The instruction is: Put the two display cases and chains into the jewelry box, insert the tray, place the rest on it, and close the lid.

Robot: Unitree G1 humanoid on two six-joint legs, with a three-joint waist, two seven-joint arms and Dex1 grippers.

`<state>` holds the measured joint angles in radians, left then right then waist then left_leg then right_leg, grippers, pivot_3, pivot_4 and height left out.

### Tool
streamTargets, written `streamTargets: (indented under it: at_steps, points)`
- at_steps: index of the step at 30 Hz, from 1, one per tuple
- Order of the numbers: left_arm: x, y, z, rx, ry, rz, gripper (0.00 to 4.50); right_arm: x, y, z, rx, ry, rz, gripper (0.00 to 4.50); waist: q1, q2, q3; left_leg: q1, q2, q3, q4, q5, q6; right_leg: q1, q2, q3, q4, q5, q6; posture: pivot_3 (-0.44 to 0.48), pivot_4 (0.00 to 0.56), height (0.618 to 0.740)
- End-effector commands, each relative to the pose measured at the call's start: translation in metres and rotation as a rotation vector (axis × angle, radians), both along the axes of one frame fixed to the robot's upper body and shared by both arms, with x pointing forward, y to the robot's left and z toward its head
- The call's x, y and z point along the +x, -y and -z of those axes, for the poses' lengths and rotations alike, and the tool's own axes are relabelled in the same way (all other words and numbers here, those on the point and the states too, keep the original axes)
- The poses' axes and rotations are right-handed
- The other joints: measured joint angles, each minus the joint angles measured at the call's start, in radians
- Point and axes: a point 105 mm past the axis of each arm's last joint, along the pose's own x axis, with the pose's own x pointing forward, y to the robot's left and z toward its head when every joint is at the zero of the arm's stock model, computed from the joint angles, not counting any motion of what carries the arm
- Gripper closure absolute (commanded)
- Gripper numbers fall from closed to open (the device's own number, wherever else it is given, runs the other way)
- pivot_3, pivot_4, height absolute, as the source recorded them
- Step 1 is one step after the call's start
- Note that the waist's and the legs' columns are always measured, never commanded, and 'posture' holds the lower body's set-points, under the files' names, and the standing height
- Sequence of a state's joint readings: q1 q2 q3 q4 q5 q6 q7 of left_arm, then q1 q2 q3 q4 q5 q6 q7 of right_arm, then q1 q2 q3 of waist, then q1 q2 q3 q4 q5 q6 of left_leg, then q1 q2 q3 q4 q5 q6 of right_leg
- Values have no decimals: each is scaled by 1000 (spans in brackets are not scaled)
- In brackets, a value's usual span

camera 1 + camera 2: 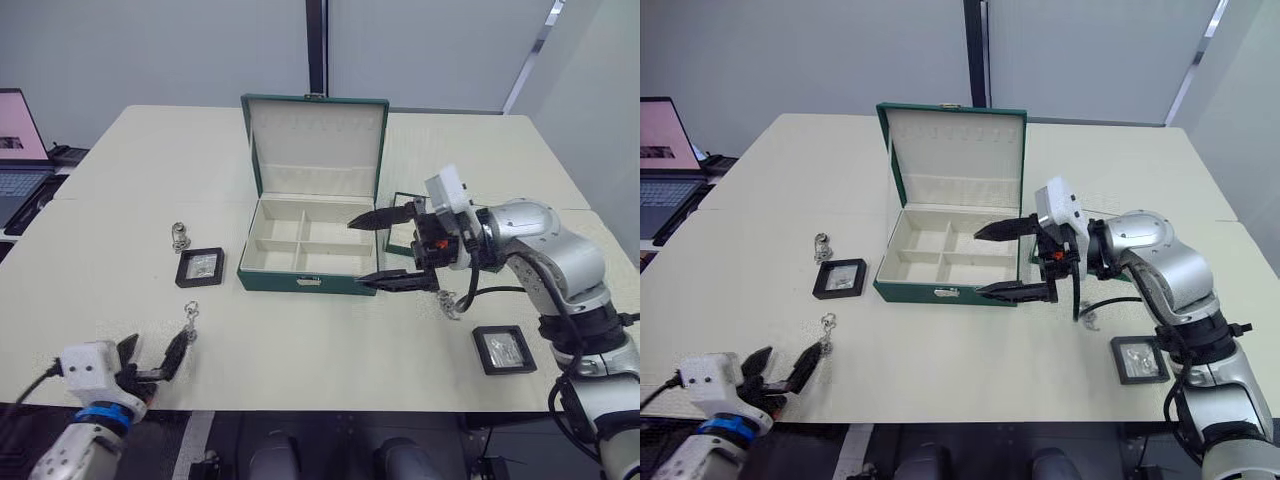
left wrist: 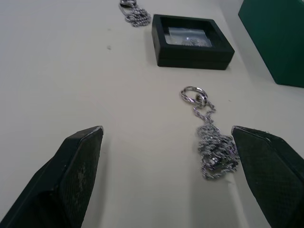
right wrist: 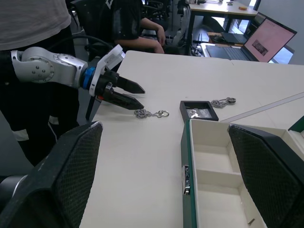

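Cream desk [image 1: 300, 330] under everything. Open laptop [image 1: 20, 150] with pinkish screen off the desk's far-left edge, well beyond the left hand. People beyond the desk on that side: one seated [image 3: 137, 28], one standing in a grey top [image 3: 33, 19]; possibly chairs behind, unclear.

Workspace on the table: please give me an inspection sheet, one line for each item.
Surface: cream table, two joined tops.
Job's things: jewelry box open, compartments empty, lid upright; display cases and chains on table; tray partly hidden behind right hand.
Clutter: nothing seen.
Grippers: left hand open near a chain; right hand open at box's right end.
Cables: black cable on right arm.
Surroundings: laptop; seated person.
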<state>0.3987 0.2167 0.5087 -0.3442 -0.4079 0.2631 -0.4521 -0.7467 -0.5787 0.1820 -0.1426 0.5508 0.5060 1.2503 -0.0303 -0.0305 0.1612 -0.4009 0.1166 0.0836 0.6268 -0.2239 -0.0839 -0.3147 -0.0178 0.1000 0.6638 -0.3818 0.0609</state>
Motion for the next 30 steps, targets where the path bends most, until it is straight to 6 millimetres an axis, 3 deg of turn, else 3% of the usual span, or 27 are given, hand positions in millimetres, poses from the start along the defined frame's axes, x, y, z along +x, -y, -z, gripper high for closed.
streamTargets:
  at_steps: [1,7,17,30]
  points:
    - [3,6,-14,55,55,-14,4,-1,-2,-10,12,60,-23,21,-1,0,0,0,0,0,0,0,0,0,0,0,0,0,0,0,150,740]
    - [12,22,-23,75,58,-13,4,0,-5,-9,19,57,-28,21,-1,0,0,0,0,0,0,0,0,0,0,1,0,0,0,0,150,740]
    - [29,24,-16,110,-38,-37,4,-1,-4,-8,26,49,-7,21,-1,0,0,0,0,0,0,1,-2,0,0,1,0,0,0,0,150,740]
    - [21,19,9,108,-155,-43,4,0,1,-9,22,55,21,21,-1,1,0,0,0,0,-1,1,-3,0,0,1,0,0,0,0,150,740]
